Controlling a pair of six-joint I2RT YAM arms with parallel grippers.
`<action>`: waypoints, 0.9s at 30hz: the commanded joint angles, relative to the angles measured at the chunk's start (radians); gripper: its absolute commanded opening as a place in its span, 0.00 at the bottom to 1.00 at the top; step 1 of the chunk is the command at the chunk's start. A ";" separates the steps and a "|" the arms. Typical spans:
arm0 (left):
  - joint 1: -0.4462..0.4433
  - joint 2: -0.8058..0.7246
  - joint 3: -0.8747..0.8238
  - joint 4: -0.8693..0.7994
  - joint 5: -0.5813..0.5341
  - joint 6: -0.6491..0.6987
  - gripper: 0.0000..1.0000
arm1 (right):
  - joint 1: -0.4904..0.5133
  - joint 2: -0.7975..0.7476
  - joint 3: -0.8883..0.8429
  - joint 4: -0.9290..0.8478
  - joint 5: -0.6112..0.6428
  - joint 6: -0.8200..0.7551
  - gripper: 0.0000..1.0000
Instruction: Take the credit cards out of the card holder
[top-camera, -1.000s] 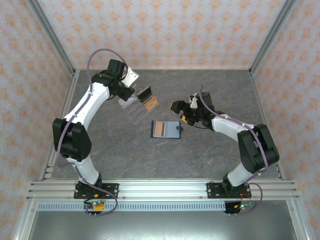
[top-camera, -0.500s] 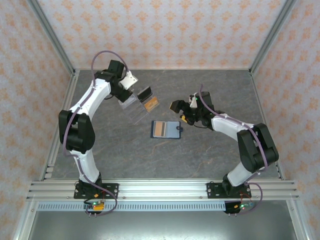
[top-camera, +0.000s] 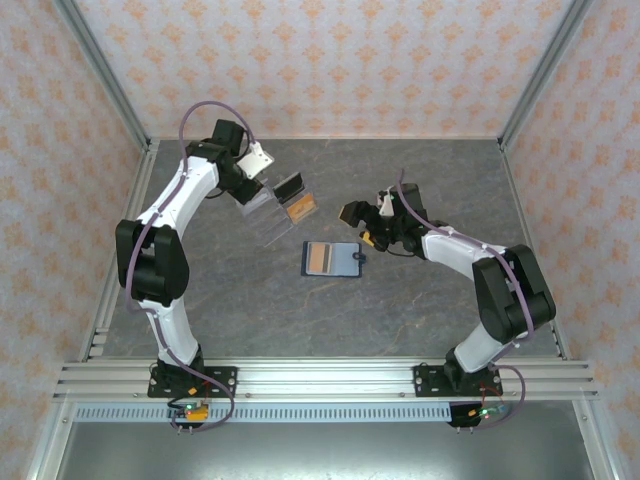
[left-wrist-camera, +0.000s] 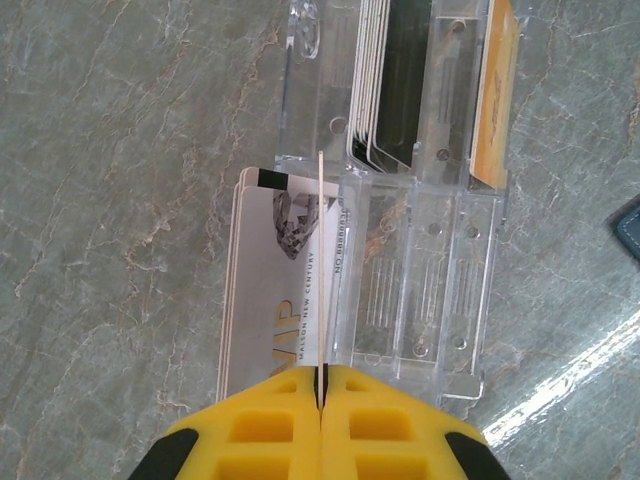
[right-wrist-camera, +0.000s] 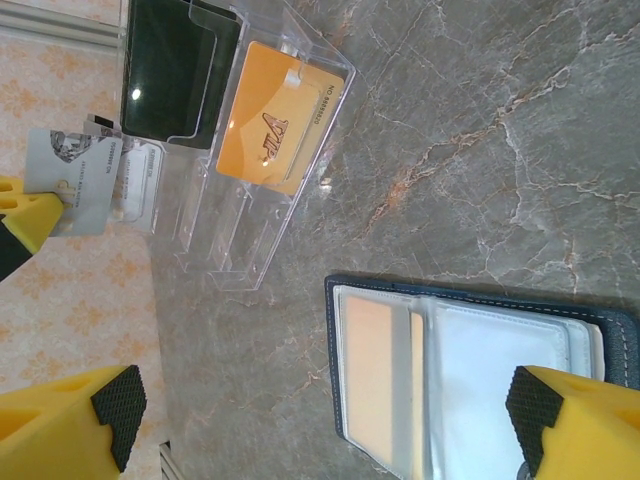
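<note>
Partly done, I judge: several credit cards (right-wrist-camera: 275, 130) sit in the acrylic stand (right-wrist-camera: 250, 240), and the left tool (left-wrist-camera: 322, 385) pinches a grey card (right-wrist-camera: 75, 175) just above it. Near the stand the card holder (right-wrist-camera: 480, 360) lies open, an orange-brown card (right-wrist-camera: 372, 370) inside, the right tool (right-wrist-camera: 325, 405) spread wide, empty.

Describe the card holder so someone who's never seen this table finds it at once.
On the grey table, look mid-table, nearer the arm bases than the clear acrylic stand. The card holder lies flat and open there. Unlike the see-through stand with standing cards, it is dark navy with pale pockets, one showing an orange-brown card.
</note>
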 joint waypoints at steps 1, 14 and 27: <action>0.017 0.015 0.039 -0.027 0.007 0.035 0.00 | -0.004 0.006 0.029 -0.008 -0.007 0.013 0.95; 0.030 0.086 0.110 -0.083 0.033 0.082 0.03 | -0.006 0.030 0.045 -0.013 -0.015 0.021 0.95; 0.039 0.041 0.121 -0.075 0.046 0.036 0.43 | -0.004 0.049 0.058 -0.012 -0.016 0.023 0.94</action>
